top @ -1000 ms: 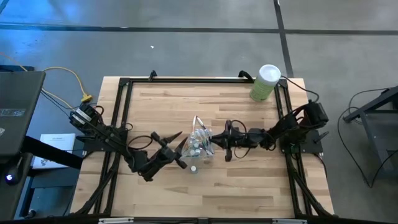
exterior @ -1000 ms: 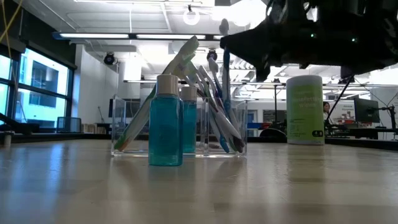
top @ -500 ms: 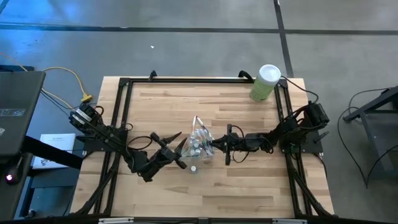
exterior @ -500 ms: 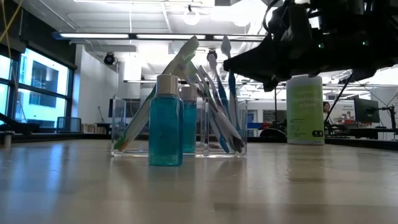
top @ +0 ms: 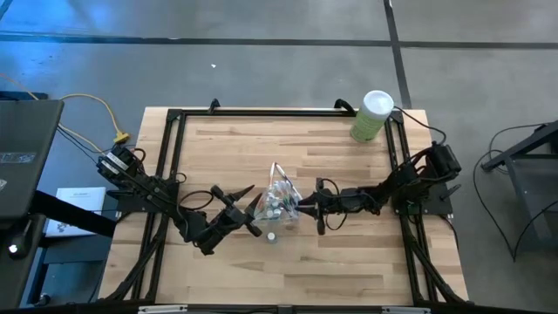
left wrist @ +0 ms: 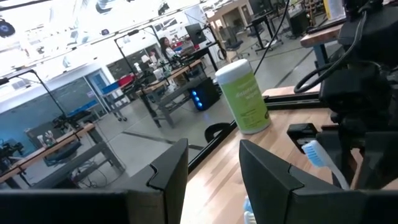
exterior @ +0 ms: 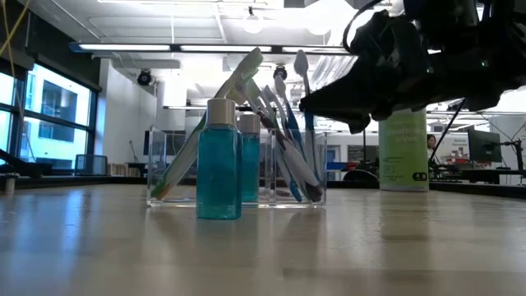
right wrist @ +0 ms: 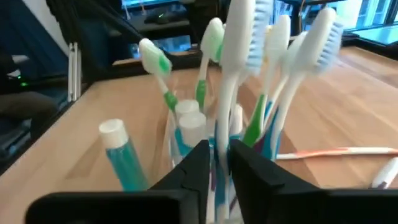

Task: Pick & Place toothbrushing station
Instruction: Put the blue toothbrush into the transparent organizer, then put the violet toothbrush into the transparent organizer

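The desk (top: pixel 227 148) is pale wood planks inside a black frame, standing on a grey floor (top: pixel 261 70) crossed by dark lines. At the centre of the high view sits the clear holder (exterior: pixel 238 168), packed with toothbrushes (exterior: pixel 288 123) that fan upward. One small blue tube (exterior: pixel 219 160) with a white cap stands just in front of it in the low view, another behind, inside the holder. A toothbrush (right wrist: pixel 336 150) lies flat on the desk beside the holder.

The right gripper (top: pixel 307 203) reaches in from the right of the high view; its fingers (right wrist: pixel 199 163) are nearly closed around a white toothbrush handle (right wrist: pixel 233 74) in the holder. The left gripper (top: pixel 253 216) waits lower left of the holder, fingers (left wrist: pixel 171 171) apart and empty.

A green canister (top: pixel 372 116) stands at the desk's upper right. Beyond the desk, the low view shows a bright room with ceiling lights (exterior: pixel 222 48), windows (exterior: pixel 49 115) at left and workbenches.
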